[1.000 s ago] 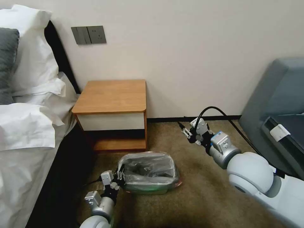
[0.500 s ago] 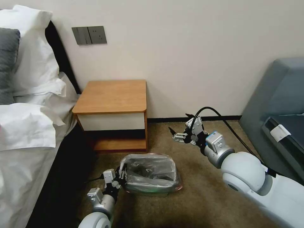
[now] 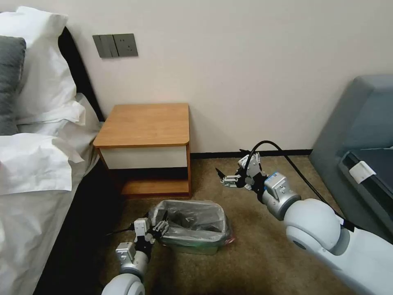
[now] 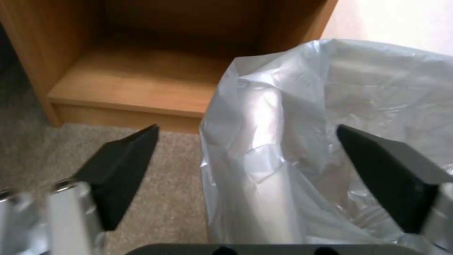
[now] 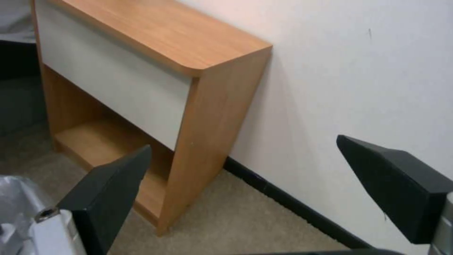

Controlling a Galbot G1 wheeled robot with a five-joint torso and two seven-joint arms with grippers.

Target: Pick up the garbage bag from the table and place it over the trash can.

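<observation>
White-grey arms, black fingers (image 4: 122,170), black cable (image 3: 282,149)

Thin crinkled glossy plastic bag (image 3: 192,219), smooth matt wood table (image 3: 145,125), rough carpet (image 3: 254,250), matt black gripper fingers (image 4: 120,170), soft white cloth bedding (image 3: 32,164)

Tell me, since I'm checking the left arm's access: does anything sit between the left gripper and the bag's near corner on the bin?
Nothing visible does. The left gripper, open, faces the garbage bag draped over the trash can, with bare carpet beside it. The right gripper hangs open, apart.
</observation>
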